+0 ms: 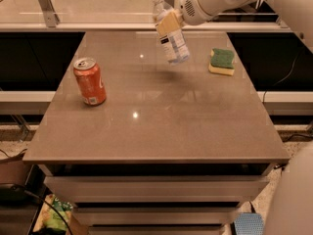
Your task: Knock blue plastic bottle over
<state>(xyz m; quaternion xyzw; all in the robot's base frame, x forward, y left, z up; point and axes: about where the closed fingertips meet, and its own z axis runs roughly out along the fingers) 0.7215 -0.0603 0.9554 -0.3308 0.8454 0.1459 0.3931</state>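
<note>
The blue plastic bottle [175, 45], clear with a white cap and a white label, hangs tilted above the far middle of the table [161, 131], cap leaning up and left. Its base is off the surface and a faint shadow lies beneath it. My gripper [168, 22] comes in from the upper right on the white arm. Its tan pads are closed on the bottle's upper body, just below the neck.
An orange soda can [90, 81] stands upright at the table's left side. A green and yellow sponge [222, 61] lies at the far right. A metal rail and glass run behind the table's far edge.
</note>
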